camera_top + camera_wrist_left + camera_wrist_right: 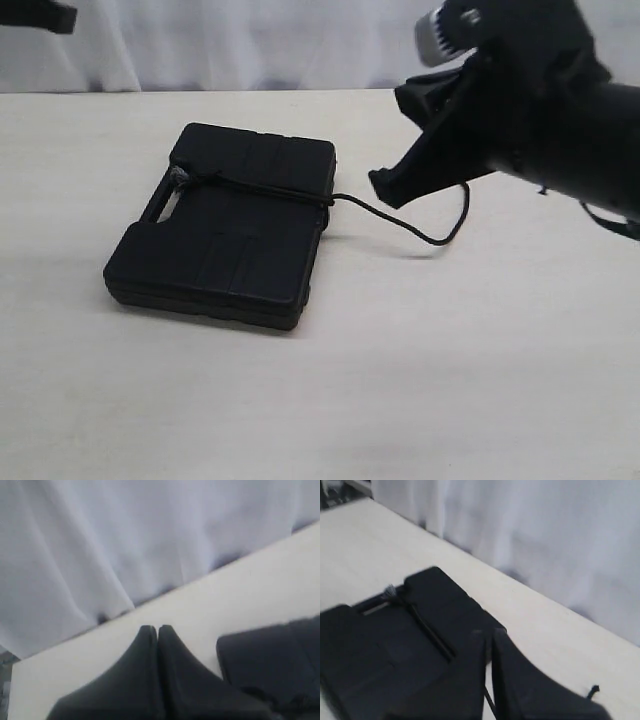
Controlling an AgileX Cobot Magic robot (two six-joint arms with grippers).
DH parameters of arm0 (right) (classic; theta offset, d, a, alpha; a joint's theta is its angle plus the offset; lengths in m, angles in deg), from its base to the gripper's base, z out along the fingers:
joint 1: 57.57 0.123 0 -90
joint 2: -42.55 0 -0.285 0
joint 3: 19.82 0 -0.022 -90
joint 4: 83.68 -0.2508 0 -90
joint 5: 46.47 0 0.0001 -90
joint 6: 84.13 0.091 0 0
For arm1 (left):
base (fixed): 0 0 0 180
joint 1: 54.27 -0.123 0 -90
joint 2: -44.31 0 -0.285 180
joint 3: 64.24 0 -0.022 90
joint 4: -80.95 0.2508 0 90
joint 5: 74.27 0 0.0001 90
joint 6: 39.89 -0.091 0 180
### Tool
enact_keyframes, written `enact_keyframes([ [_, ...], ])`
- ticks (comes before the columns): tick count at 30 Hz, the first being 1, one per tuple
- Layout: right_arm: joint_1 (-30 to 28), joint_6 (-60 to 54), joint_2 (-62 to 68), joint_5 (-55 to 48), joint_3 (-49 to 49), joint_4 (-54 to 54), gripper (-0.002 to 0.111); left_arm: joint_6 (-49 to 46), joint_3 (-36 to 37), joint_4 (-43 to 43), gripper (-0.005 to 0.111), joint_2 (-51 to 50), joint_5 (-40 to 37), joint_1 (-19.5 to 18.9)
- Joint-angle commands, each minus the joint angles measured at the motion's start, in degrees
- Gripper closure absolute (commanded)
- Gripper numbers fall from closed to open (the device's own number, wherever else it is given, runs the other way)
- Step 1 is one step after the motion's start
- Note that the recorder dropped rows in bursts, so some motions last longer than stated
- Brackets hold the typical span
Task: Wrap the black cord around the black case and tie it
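Task thing no. 1: flat rectangular matte black plastic case (225,230) with rounded corners, a ribbed lid and a rectangular handle cut-out (165,200) on one long side. It lies flat on the pale off-white table (450,380), lid shut.

Task thing no. 2: long thin matte black braided cord (400,224). A grey frayed tuft (390,591) sits at the handle cut-out. From there the cord runs in one straight line diagonally across the lid to the far edge, drops off it, then trails loose over the table in a curve that bends up behind the right gripper (385,188). A small frayed cord end (592,691) lies on the table past that gripper.

Right gripper: black, fingers pressed together, nothing seen pinched at the tips. It hangs above the table; the case edge where the cord leaves is well below its tip and off to one side. In the right wrist view the cord passes under the fingers, apart from them as far as can be told.

Left gripper (156,628): black, fingers pressed together, empty. One corner of the case shows off to one side of it, not touching. White draped curtain (100,540) is ahead of it, behind the table edge.

Count: 1 case, 1 cord, 2 grippers, 1 table, 1 curtain.
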Motion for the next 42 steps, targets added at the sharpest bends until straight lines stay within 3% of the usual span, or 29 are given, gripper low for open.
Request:
enact_keyframes([
  [1,0.1,3.1,-9.6,-2.4,2.4,0.0,0.104,1.2,7.6,-4.6,0.107,9.9,11.9,0.0],
  [13,0.1,6.6,-32.3,-3.7,9.2,0.0,0.104,6.3,18.1,-5.2,0.107,35.8,16.2,0.0],
  [23,0.1,8.1,-41.2,-4.1,14.6,0.0,0.104,12.1,25.1,-5.2,0.107,54.4,16.8,0.0],
  [33,0.1,8.1,-42.0,-1.3,15.2,0.0,0.104,16.8,25.4,-6.1,0.107,64.0,8.8,0.0],
  [42,0.1,8.1,-42.0,-1.5,15.2,0.0,0.104,16.7,25.4,-6.0,0.107,66.2,8.4,0.0],
])
